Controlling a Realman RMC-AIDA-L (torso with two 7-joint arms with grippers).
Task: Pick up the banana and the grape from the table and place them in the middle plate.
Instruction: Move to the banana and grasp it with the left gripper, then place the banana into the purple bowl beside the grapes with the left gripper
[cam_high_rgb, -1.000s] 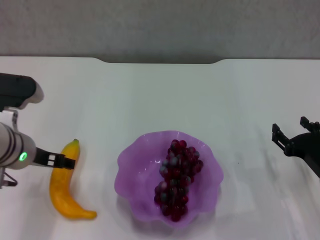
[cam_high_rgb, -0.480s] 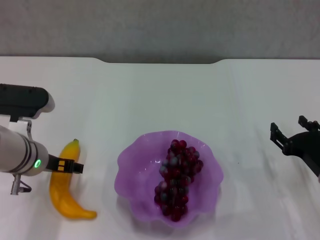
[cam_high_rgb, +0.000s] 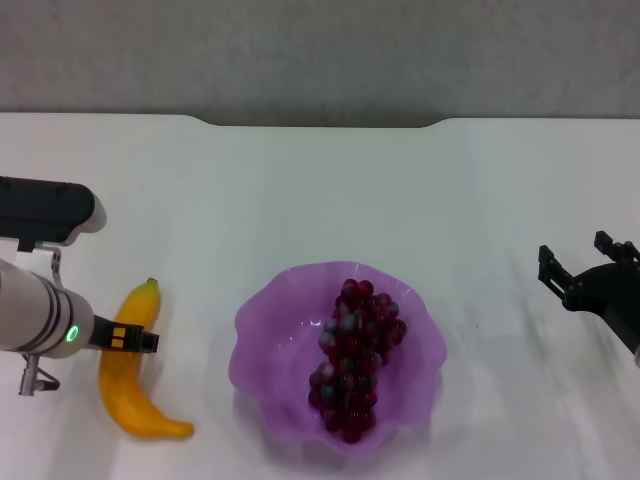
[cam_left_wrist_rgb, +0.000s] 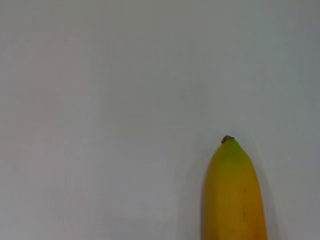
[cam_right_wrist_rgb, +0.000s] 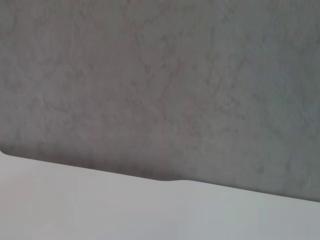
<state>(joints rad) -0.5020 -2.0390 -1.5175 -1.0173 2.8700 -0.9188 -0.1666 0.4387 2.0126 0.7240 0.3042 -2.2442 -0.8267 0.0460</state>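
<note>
The banana (cam_high_rgb: 130, 385) lies on the white table (cam_high_rgb: 320, 190) at the left, green tip pointing away from me. It also shows in the left wrist view (cam_left_wrist_rgb: 234, 195). My left gripper (cam_high_rgb: 135, 338) is over the banana's upper half. The bunch of dark red-purple grapes (cam_high_rgb: 355, 360) lies inside the purple scalloped plate (cam_high_rgb: 262, 305) in the middle. My right gripper (cam_high_rgb: 576, 256) is open and empty, off to the right of the plate above the table.
The table's notched far edge (cam_high_rgb: 320, 123) meets a grey wall (cam_right_wrist_rgb: 160, 75). The right wrist view shows only that wall and the table's far strip (cam_right_wrist_rgb: 75, 205).
My left arm shifted right and down along the banana, then slightly back left. The banana and the grapes have not moved. The right gripper drifted a little left.
</note>
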